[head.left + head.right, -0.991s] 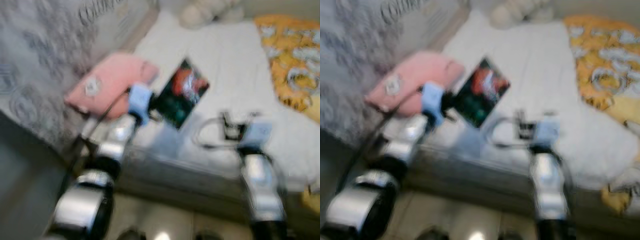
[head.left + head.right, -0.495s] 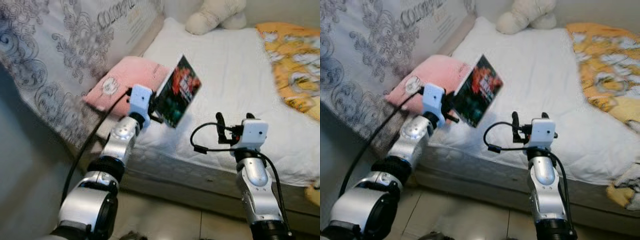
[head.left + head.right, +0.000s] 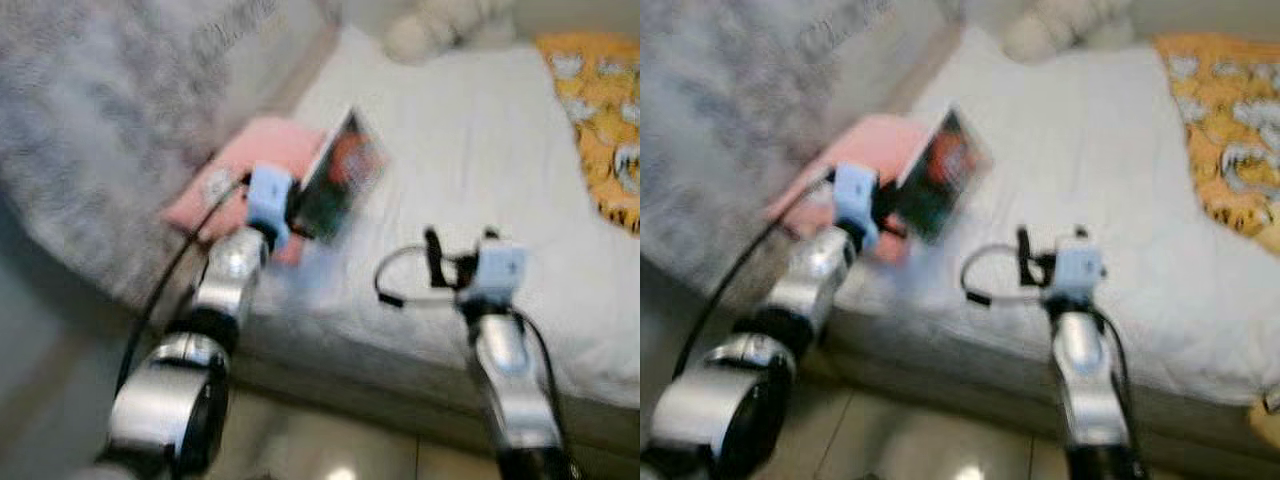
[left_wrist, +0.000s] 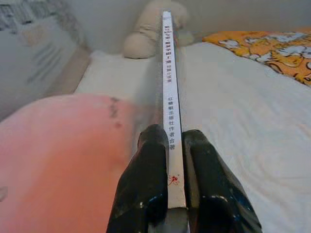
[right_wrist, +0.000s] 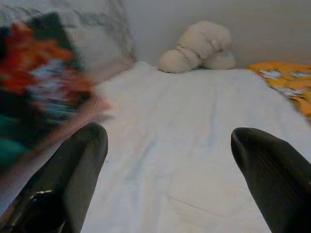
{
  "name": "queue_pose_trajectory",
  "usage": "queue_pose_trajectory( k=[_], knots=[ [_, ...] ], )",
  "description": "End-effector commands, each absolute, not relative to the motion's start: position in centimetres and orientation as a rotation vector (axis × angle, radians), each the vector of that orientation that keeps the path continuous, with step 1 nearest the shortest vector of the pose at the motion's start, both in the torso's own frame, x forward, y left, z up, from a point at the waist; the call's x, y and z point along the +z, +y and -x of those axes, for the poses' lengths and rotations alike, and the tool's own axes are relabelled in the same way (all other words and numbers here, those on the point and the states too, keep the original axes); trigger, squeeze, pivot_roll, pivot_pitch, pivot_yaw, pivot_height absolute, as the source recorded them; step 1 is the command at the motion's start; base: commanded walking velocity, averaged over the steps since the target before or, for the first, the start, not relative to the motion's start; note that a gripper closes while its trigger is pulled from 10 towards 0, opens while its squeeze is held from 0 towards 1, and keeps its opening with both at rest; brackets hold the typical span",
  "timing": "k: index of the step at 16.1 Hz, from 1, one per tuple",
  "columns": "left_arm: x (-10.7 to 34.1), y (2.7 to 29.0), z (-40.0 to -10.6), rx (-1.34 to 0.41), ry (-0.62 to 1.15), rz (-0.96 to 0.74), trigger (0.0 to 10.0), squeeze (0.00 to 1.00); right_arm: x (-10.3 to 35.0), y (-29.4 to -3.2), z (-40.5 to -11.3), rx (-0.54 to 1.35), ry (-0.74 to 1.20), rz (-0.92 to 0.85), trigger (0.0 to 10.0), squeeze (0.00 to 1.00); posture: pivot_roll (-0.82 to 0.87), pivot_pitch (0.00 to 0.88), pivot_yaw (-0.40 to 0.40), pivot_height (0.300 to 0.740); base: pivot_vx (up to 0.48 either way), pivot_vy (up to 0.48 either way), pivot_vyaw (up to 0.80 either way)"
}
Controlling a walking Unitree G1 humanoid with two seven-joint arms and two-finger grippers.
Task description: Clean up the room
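Book (image 3: 338, 186) pinched by its lower spine in the left gripper (image 4: 170, 160) hangs above the pink pillow (image 4: 58, 145) at the bed's (image 3: 480, 160) edge, where so small a grip risks letting it swing or slip, while the right gripper (image 5: 167, 160) hovers wide and empty.

Bed (image 3: 480, 140) ahead; pillow (image 3: 240, 170) on its left edge beside headboard (image 3: 110, 130), stuffed toy (image 4: 146, 36) at far end, blanket (image 3: 600, 120) at right, book (image 3: 335, 185) above the pillow's right side
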State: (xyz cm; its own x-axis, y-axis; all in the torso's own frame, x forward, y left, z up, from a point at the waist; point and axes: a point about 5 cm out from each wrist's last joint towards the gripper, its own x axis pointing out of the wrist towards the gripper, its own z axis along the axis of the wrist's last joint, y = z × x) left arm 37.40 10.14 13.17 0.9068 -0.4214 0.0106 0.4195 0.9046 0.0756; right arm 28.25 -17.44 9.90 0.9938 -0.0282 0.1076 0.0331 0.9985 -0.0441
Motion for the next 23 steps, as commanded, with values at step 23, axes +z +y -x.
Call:
queue_pose_trajectory(
  k=[23],
  knots=[
    [13.7, 9.6, -37.6, -0.435, 0.063, 0.361, 10.0, 0.00, 8.0, -19.3, -21.9, 0.074, 0.141, 0.133, 10.0, 0.00, -0.08, 0.000, -0.064, 0.740, 0.146, 0.000, -0.13]
  ],
)
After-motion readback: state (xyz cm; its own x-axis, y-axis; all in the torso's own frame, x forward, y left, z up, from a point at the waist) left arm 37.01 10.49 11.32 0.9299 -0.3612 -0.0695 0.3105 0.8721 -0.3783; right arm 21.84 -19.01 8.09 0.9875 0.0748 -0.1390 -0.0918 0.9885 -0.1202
